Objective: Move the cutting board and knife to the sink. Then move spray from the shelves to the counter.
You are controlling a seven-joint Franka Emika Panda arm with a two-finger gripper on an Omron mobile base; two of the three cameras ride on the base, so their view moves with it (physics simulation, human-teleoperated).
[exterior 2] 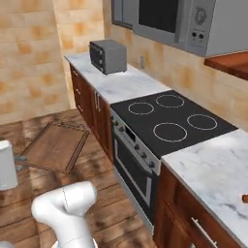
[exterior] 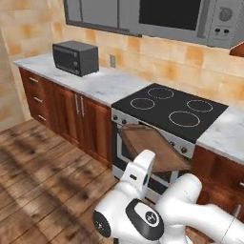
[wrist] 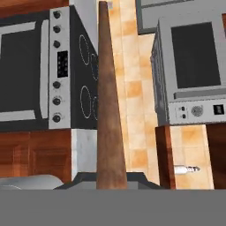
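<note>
**Wooden board aloft, sink not yet reached**

Brown wood is what the hand carries: the cutting board (exterior: 155, 147) hangs in the air at centre frame of the left base view, in front of the oven (exterior: 143, 164) and just below the stovetop (exterior: 171, 109); in the right base view the same board (exterior 2: 55, 145) floats at the left edge, over the plank floor (exterior 2: 97, 164); the hand view shows it edge-on as a tall brown strip (wrist: 108, 101) rising from between the fingertips at bottom centre; the gripper (wrist: 109, 183) is pinched narrow on the board's near end, so I judge the board held.

Progress, as a judgement: the first step is under way and unfinished; the board is lifted off any surface but has not been delivered, and I cannot see the sink from here; the knife is likely the small reddish thing (exterior 2: 244, 198) at the right edge of the right base view, lying on the counter (exterior 2: 213, 169), though it is too cropped to be sure; it looks untouched; the spray (wrist: 186, 168) appears in the lower right of the hand view, lying across the picture beside a reddish-brown plank that I take for the shelves (wrist: 164, 156); so that step is also left.

Containers: none that I can see holds anything; the toaster oven (exterior: 75, 57) sits shut on the counter at upper left.
</note>
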